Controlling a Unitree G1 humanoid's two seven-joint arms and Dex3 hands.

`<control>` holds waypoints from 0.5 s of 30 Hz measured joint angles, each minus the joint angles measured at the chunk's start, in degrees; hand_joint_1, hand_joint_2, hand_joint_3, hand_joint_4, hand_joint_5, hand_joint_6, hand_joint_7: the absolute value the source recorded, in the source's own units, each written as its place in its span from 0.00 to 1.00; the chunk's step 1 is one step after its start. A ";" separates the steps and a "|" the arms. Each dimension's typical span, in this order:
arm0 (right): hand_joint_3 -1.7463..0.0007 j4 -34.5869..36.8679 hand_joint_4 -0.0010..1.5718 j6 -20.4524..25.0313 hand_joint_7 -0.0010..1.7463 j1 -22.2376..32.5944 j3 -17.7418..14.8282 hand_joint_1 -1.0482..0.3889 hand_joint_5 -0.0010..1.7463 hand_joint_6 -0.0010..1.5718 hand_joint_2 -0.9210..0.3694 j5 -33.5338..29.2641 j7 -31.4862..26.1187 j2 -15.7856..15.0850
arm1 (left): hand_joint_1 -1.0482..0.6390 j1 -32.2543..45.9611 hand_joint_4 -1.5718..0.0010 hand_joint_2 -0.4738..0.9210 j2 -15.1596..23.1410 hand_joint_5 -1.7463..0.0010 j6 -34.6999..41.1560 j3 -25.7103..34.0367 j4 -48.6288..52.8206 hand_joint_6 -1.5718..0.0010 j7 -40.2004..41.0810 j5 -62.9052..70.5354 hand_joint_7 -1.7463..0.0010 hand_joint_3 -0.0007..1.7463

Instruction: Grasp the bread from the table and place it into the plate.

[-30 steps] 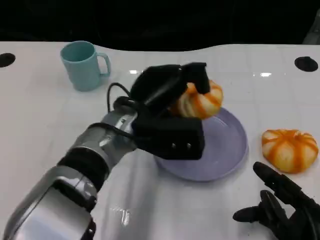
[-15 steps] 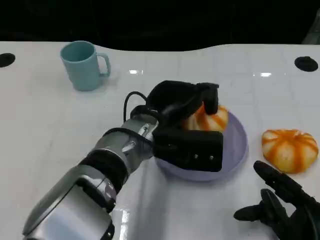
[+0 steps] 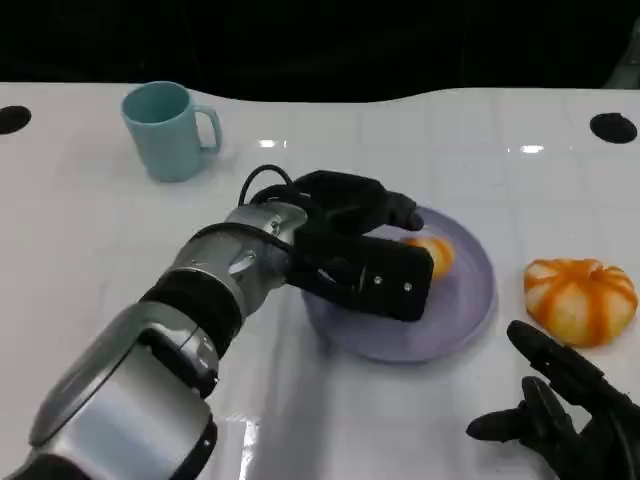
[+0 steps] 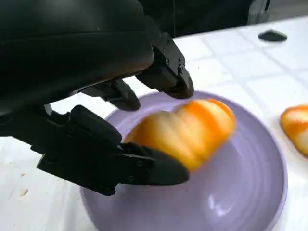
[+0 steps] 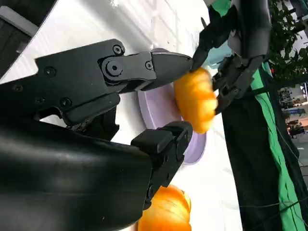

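An orange-striped bread (image 3: 433, 253) is falling onto the purple plate (image 3: 462, 300), mostly hidden behind my left hand (image 3: 350, 245). In the left wrist view the bread (image 4: 185, 132) is blurred and is falling toward the plate (image 4: 240, 192) from between the spread fingers (image 4: 166, 79), which stand just apart from it. The right wrist view shows the same bread (image 5: 195, 98) over the plate (image 5: 154, 106). My right hand (image 3: 570, 420) hovers over the table at the near right with its fingers apart and nothing in them.
A second striped bread (image 3: 580, 298) lies on the white table right of the plate, just beyond my right hand. A teal cup (image 3: 167, 130) stands at the back left. The table's far edge runs close behind the cup.
My left hand has come down from above the plate's far rim with the bread. The bread is now falling onto the plate and the fingers have opened around it. The right hand has not moved.
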 measured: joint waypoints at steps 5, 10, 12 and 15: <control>0.84 -0.01 0.56 0.01 0.01 -0.02 0.05 0.20 0.51 0.76 0.00 0.00 0.00 0.02 | 0.03 -0.08 0.77 1.00 1.52 0.95 -1.25 1.97 -1.86 0.76 -5.10 -3.04 0.99 0.40; 0.83 0.00 0.56 -0.01 0.01 -0.05 0.04 0.20 0.51 0.76 0.00 -0.02 0.00 0.00 | 0.03 -0.26 0.76 1.00 3.31 0.95 -1.51 2.95 -3.31 0.75 -7.27 -4.28 0.99 0.40; 0.83 0.00 0.56 -0.01 0.01 -0.15 0.06 0.20 0.51 0.76 0.00 -0.02 0.01 0.00 | 0.03 -0.26 0.76 1.00 3.43 0.95 -1.51 2.98 -3.43 0.75 -7.43 -4.29 0.99 0.40; 0.82 0.11 0.56 -0.27 0.01 -0.27 0.13 0.20 0.52 0.75 0.00 -0.23 0.04 -0.02 | 0.17 1.50 0.73 1.00 4.43 0.94 -2.46 6.63 -6.59 0.70 -10.21 -9.01 0.97 0.30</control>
